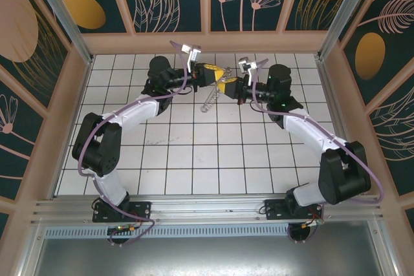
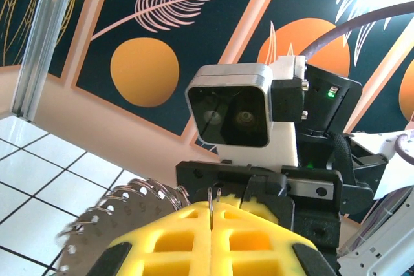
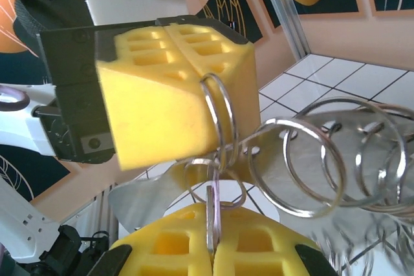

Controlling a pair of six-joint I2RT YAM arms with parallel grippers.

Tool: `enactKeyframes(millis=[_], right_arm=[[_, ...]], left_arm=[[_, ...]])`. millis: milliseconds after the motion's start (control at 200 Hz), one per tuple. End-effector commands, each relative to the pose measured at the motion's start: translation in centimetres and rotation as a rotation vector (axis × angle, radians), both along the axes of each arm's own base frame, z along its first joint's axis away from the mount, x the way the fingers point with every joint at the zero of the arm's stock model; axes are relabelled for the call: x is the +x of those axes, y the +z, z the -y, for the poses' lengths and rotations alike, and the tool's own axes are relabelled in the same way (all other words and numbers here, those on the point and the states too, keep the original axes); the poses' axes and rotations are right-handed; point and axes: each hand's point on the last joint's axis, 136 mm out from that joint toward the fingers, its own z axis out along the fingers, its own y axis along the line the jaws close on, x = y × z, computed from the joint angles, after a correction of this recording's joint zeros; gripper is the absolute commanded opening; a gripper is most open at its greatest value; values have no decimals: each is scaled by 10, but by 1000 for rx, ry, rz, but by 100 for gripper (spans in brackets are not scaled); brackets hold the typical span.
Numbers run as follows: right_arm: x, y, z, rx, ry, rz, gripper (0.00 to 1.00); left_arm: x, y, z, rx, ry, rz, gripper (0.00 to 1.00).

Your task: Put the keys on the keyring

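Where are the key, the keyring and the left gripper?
key [image 3: 213, 214]: right wrist view, its pale upright edge, bottom centre.
keyring [image 1: 208, 100]: top external view, the hanging chain of rings.
left gripper [image 2: 213, 221]: left wrist view, the seam between its yellow fingertips.

The left arm and the right arm reach from the near edge of the table toward its far edge and bend inward. The left gripper and the right gripper meet tip to tip there. Each has its yellow fingers pressed together, the left just beyond the right.
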Motion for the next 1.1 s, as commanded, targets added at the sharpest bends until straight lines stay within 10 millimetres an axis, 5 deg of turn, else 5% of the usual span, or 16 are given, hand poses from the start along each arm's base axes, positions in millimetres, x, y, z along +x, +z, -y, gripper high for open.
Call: enactKeyframes(millis=[0, 145, 350, 370, 455, 596, 826, 1096], right_arm=[[-3, 6, -14, 10, 45, 18, 0], [-2, 2, -10, -7, 10, 13, 0], [-7, 0, 15, -47, -94, -1, 54], [-7, -1, 20, -52, -114, -6, 68], [-10, 0, 37, -60, -172, -11, 98], [-1, 0, 67, -99, -357, -32, 99], [51, -9, 129, -227, -819, -98, 99], [89, -24, 130, -182, -827, -183, 99]], left_arm=[[-10, 28, 0, -73, 10, 74, 0], [-9, 28, 0, -83, 23, 65, 0], [-4, 28, -2, -103, 60, 46, 0], [-3, 29, -3, -106, 63, 45, 0], [-1, 29, -3, -113, 73, 37, 0], [3, 26, -2, -117, 84, 21, 0], [10, 23, -5, -124, 122, -16, 0], [18, 14, -7, -130, 163, -89, 0]])
